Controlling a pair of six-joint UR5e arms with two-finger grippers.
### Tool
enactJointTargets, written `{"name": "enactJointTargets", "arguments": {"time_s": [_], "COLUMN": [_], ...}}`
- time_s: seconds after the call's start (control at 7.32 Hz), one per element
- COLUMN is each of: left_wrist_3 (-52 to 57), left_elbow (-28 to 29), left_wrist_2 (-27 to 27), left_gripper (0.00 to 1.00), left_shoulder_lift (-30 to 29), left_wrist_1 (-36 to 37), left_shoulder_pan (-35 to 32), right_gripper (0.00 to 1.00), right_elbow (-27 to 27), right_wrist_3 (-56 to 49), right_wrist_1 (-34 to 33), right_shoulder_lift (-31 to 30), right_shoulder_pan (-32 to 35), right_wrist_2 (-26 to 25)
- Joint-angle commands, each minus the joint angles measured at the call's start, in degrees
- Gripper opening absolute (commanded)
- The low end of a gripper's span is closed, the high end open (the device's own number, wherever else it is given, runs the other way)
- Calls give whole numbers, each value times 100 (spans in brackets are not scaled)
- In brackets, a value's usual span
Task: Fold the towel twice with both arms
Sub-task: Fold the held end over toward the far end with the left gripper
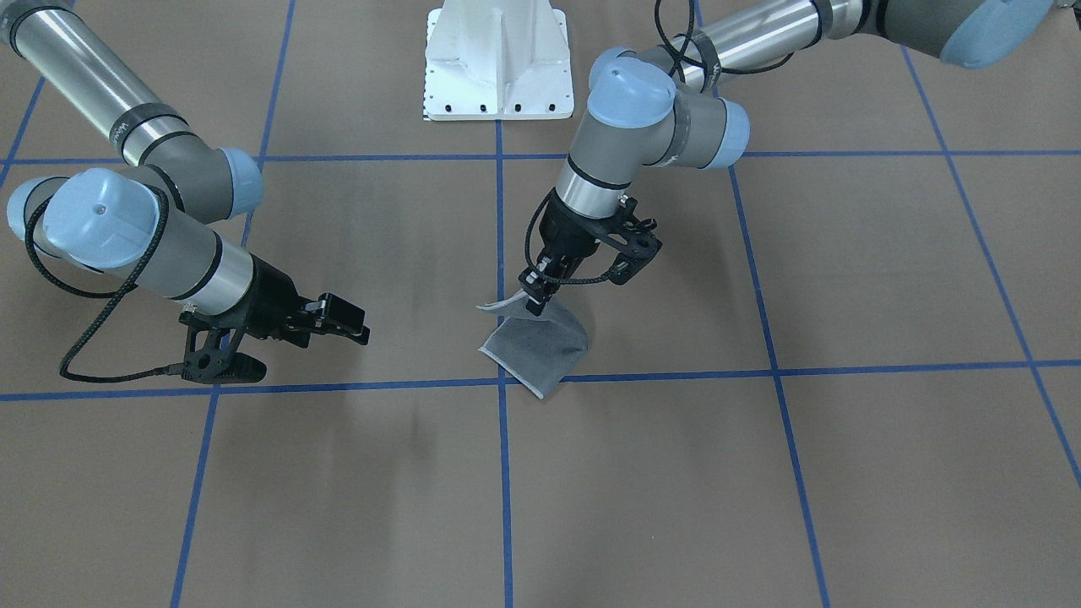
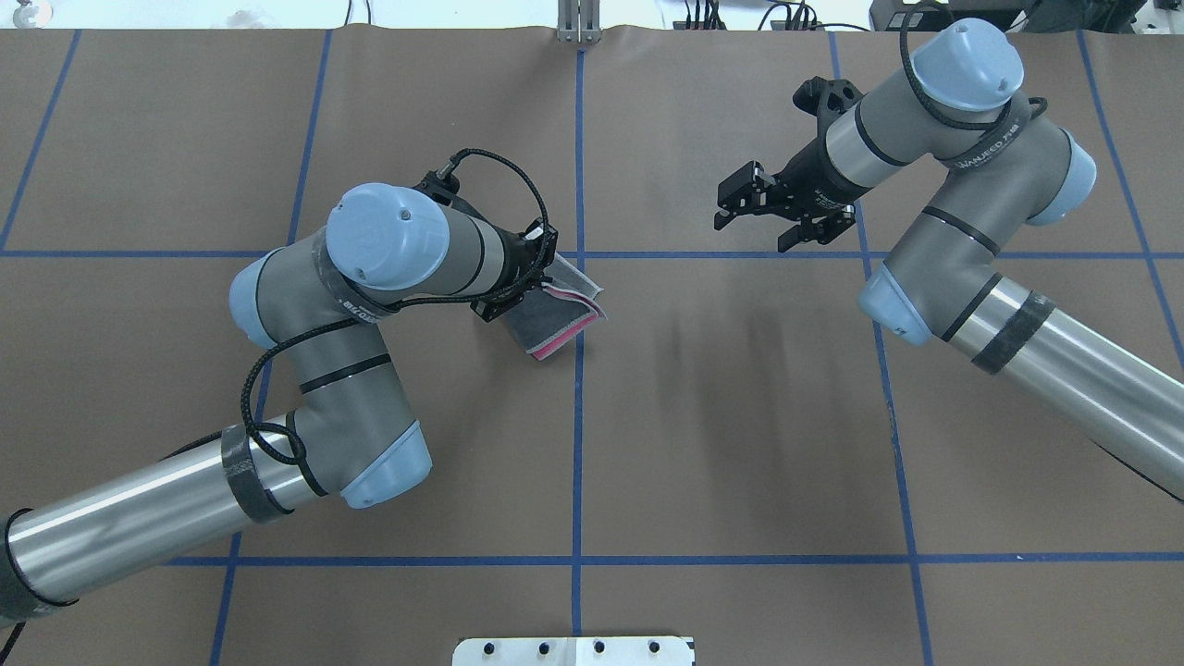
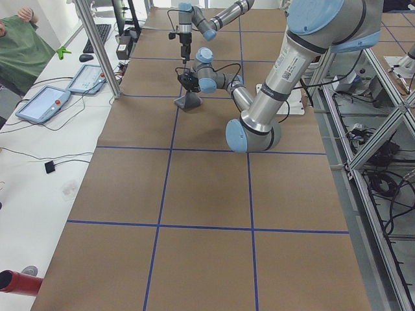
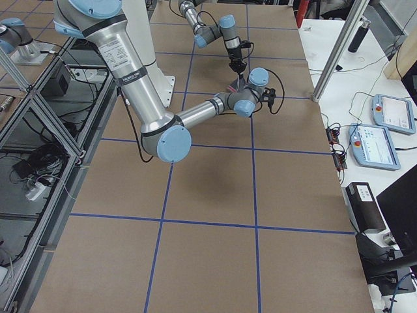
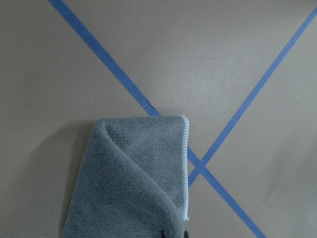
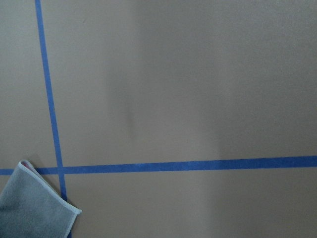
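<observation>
The towel [image 1: 540, 346] is folded, grey face out, with its pink face showing between the layers in the overhead view [image 2: 566, 319]. Its lower part rests on the table at a crossing of blue tape lines. My left gripper [image 1: 535, 302] is shut on the towel's upper edge and holds that edge lifted. In the left wrist view the towel [image 5: 138, 183] hangs below the fingers, with its light stitched edging on the right. My right gripper [image 2: 754, 222] is open and empty, hovering well to the towel's right in the overhead view. The towel's corner shows in the right wrist view [image 6: 29, 210].
The table is covered in brown paper [image 1: 760, 473] with a grid of blue tape lines. The white pedestal base [image 1: 497, 59] stands at the robot's side of the table. Operator tablets and a person [image 3: 23, 39] are beside the table's far side.
</observation>
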Motion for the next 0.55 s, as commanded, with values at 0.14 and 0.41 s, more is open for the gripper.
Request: {"name": "enactJointTargets", "arguments": {"time_s": [0.14, 0.41], "left_wrist_3": [-239, -257], "left_elbow": [382, 671], "left_wrist_2": [9, 9], "left_gripper": [0, 0], "left_shoulder_lift": [-28, -333], "left_wrist_1": [-130, -211], "left_shoulder_pan": [-247, -238], "right_gripper": [100, 100], "right_elbow": [-9, -26], "right_wrist_3": [-32, -77], "right_wrist_1": [-7, -7], "right_shoulder_lift": [15, 15], "right_shoulder_pan": [-15, -24], "right_wrist_2": [-26, -106]}}
